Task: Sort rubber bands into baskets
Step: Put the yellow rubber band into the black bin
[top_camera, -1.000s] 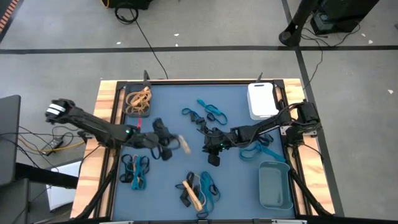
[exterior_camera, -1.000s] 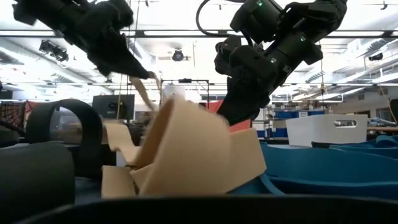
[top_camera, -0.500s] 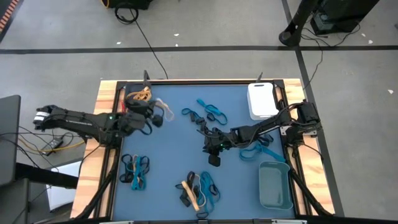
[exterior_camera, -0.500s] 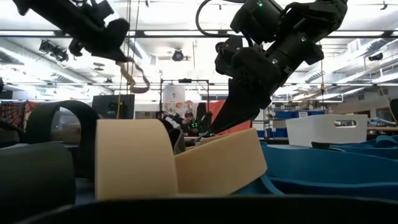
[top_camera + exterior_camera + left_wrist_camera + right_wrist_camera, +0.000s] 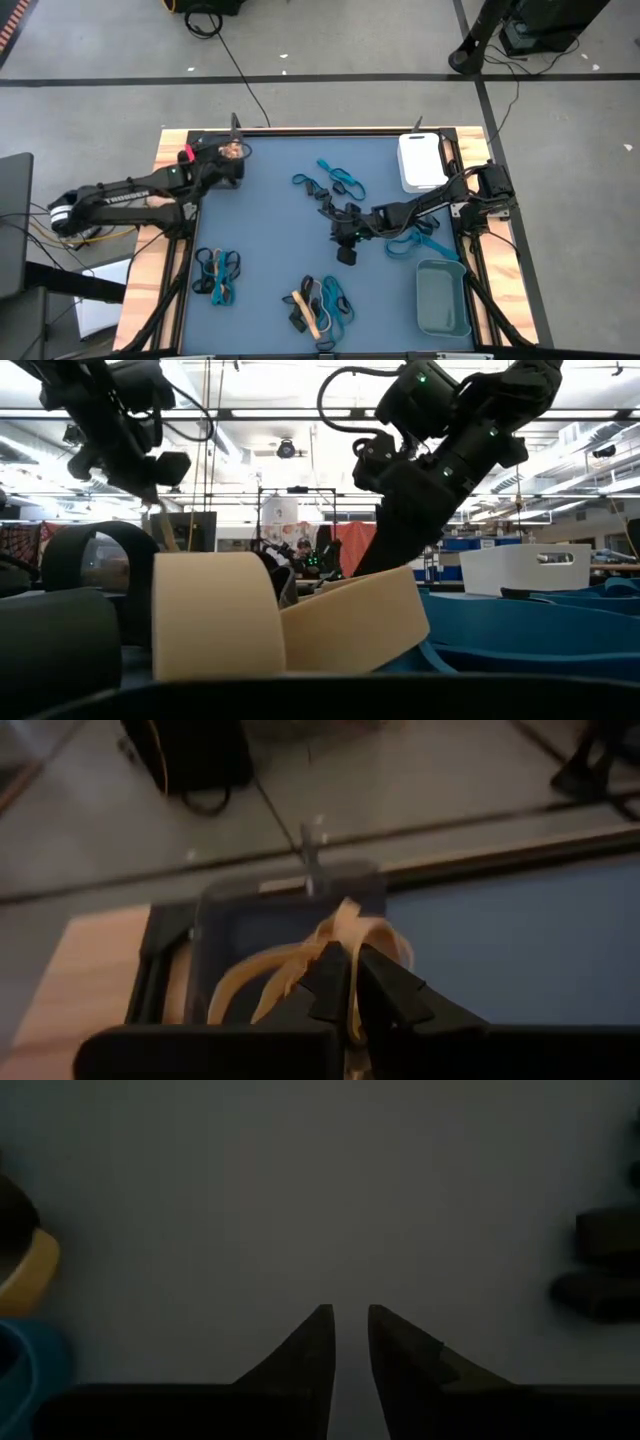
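Observation:
My left gripper [image 5: 234,156] hangs over the dark basket [image 5: 205,143] at the table's far left corner, shut on a tan rubber band [image 5: 160,530]. More tan bands [image 5: 250,985] lie in that basket. My right gripper [image 5: 337,228] is low over the blue mat near the table's middle. Its fingers [image 5: 310,1340] stand a narrow gap apart with nothing between them. A black band [image 5: 345,256] lies on the mat beyond it. Blue bands [image 5: 330,183] lie farther off. My left gripper pinches the tan rubber band between its two fingers, which slant down toward the far edge. A loop of the band [image 5: 347,925] sticks out past the fingertips, and a strip of it hangs slack below them, above the dark basket. Whether it touches the bands inside, I cannot tell.
A white basket [image 5: 420,160] stands at the far right and a grey-teal basket [image 5: 442,298] at the near right. Mixed heaps of bands lie at the near left [image 5: 217,272] and near middle [image 5: 320,305]. Blue bands [image 5: 415,243] lie under the right arm. Wooden rails frame the mat.
My left gripper has carried the tan band from the mat's left middle to the far left corner, above the dark basket, turning and rolling as it went. The band swung beneath it. My right gripper has kept still.

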